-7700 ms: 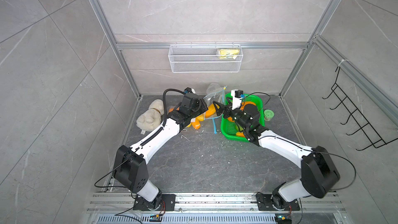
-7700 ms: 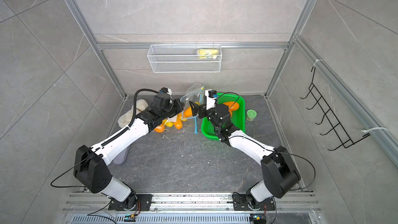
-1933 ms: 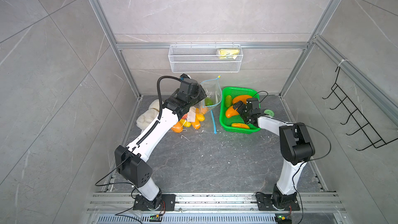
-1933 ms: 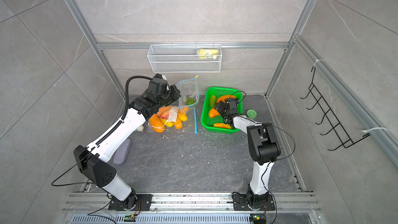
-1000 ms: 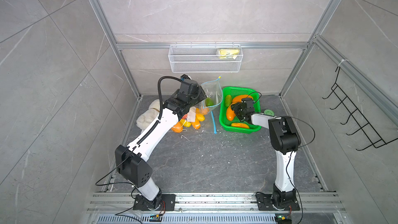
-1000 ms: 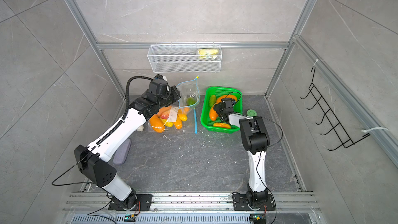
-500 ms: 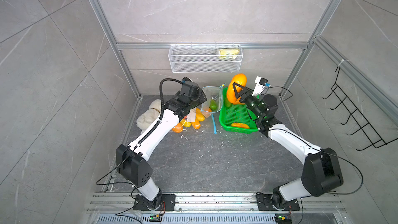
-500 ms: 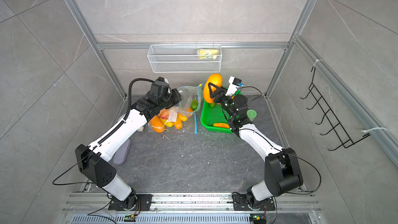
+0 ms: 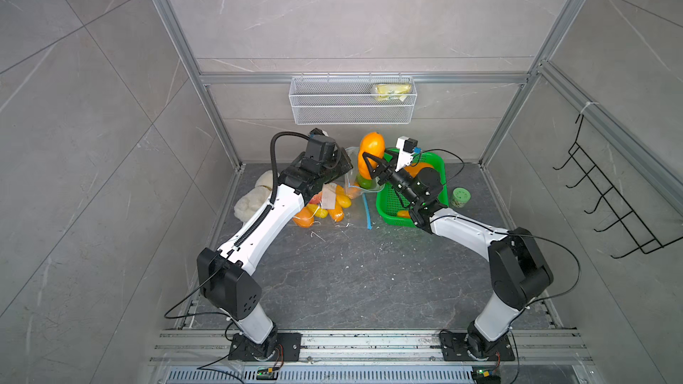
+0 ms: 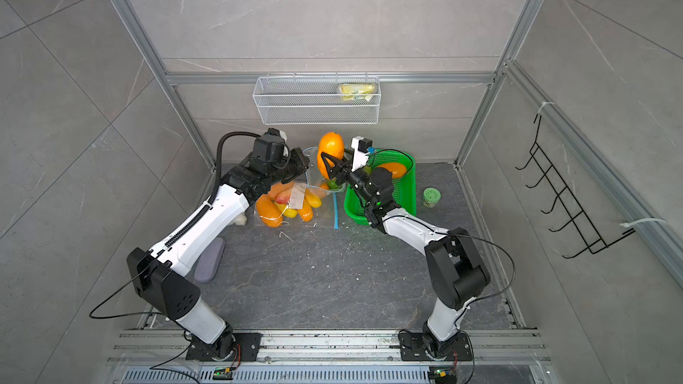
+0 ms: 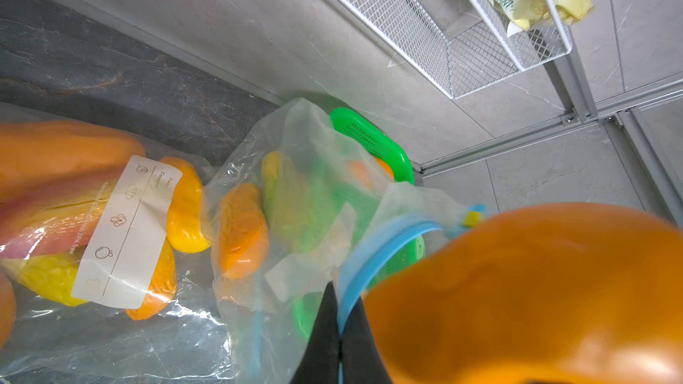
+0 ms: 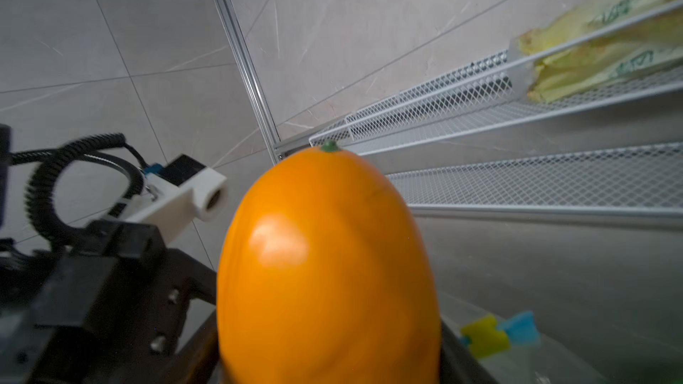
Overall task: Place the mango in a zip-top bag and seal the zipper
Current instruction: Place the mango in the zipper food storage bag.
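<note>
Right claw grips mango upright over bag; left claw pinched on bag's blue zipper rim. Bag mouth gapes.

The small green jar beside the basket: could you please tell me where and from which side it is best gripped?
Grip the small green jar across its round side wall, coming straight down from above. It stands upright, lid up, just clear of the green basket, so open jaws should probably fit on either side.
</note>
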Controlling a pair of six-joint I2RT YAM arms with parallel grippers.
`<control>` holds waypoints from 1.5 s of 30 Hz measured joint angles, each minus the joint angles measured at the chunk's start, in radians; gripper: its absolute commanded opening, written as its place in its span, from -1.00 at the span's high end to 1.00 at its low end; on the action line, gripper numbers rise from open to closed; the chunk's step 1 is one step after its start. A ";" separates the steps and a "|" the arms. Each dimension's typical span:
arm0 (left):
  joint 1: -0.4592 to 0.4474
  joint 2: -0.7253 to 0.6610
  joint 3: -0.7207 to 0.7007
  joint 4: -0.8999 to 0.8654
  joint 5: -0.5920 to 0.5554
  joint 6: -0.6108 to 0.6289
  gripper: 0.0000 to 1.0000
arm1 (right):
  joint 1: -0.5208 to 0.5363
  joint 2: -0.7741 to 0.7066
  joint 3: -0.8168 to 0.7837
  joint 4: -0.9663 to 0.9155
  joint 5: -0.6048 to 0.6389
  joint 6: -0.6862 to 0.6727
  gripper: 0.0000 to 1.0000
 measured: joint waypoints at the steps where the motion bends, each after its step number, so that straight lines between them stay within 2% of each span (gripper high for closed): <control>1: 0.003 0.000 0.003 0.001 0.003 0.000 1.00 | 0.000 0.005 0.000 -0.015 0.003 -0.014 -0.99; 6: 0.023 0.002 0.006 -0.003 0.013 0.000 1.00 | -0.001 -0.033 0.006 -0.140 -0.001 -0.074 -1.00; 10: 0.042 0.006 0.006 -0.008 0.016 -0.001 1.00 | -0.003 -0.145 0.005 -0.304 0.007 -0.091 -1.00; 14: 0.056 0.006 0.006 -0.009 0.017 -0.003 1.00 | -0.034 -0.301 -0.035 -0.388 0.045 -0.052 -1.00; 17: 0.058 0.006 0.006 -0.009 0.021 -0.004 1.00 | -0.100 -0.348 -0.026 -0.467 0.088 0.019 -0.99; 22: 0.059 0.016 0.084 -0.063 0.016 -0.003 1.00 | -0.168 -0.264 0.021 -0.635 0.141 0.088 -0.95; 26: 0.059 0.026 0.213 -0.107 -0.008 -0.005 1.00 | -0.165 -0.190 0.031 -0.709 0.102 0.119 -0.90; 29: 0.061 0.026 0.257 -0.105 -0.014 -0.013 1.00 | -0.161 -0.153 0.035 -0.673 -0.013 0.174 -0.79; 36: 0.064 0.084 0.269 -0.119 -0.007 -0.035 1.00 | -0.096 -0.094 0.040 -0.434 -0.241 0.344 -0.78; 41: 0.065 0.129 0.269 -0.128 0.011 -0.045 1.00 | -0.063 -0.040 0.108 -0.412 -0.300 0.377 -0.64; 45: 0.065 0.129 0.274 -0.128 0.013 -0.050 1.00 | -0.059 0.019 0.164 -0.480 -0.304 0.380 -0.65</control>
